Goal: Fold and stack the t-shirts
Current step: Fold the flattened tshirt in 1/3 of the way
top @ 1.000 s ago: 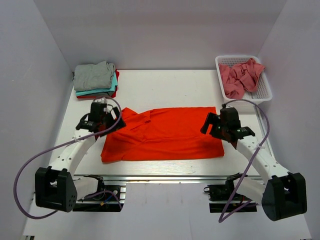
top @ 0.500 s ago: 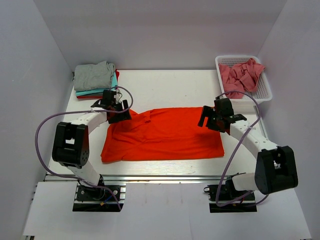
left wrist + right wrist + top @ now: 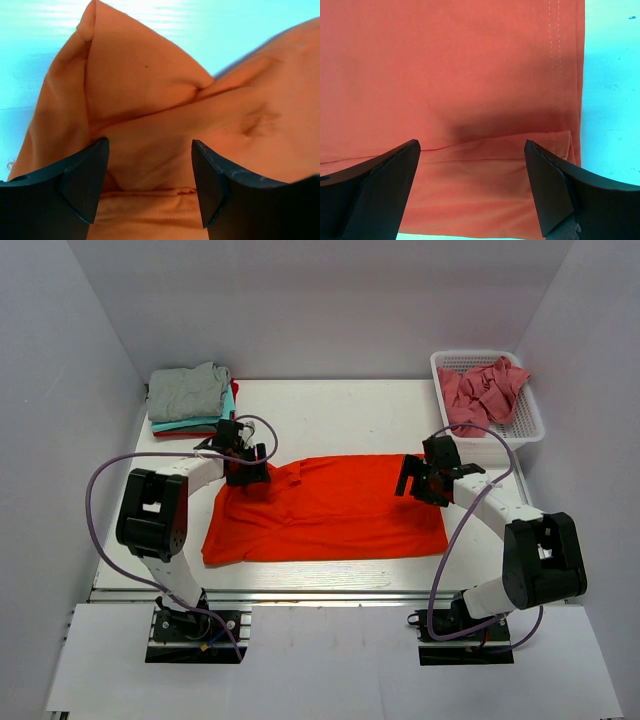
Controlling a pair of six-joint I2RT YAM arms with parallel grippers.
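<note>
The bright orange-red t-shirt [image 3: 330,508] lies spread flat across the middle of the table. My left gripper [image 3: 247,468] is open over its far left corner, where the cloth is bunched; the wrist view shows folds of the shirt [image 3: 165,125] between the spread fingers [image 3: 85,180]. My right gripper [image 3: 418,480] is open over the far right edge; its wrist view shows a folded hem of the shirt [image 3: 485,150] between wide fingers [image 3: 555,190]. A folded stack with a grey t-shirt [image 3: 187,391] over teal and red ones sits at the far left.
A white mesh basket [image 3: 524,426] at the far right holds a crumpled dusty pink t-shirt [image 3: 482,392]. White walls enclose the table on three sides. Purple cables loop from both arms.
Both arms have lowered towards the shirt's far edge: the left gripper to the far left corner, the right gripper to the far right edge. The shirt's left corner is still bunched slightly.
</note>
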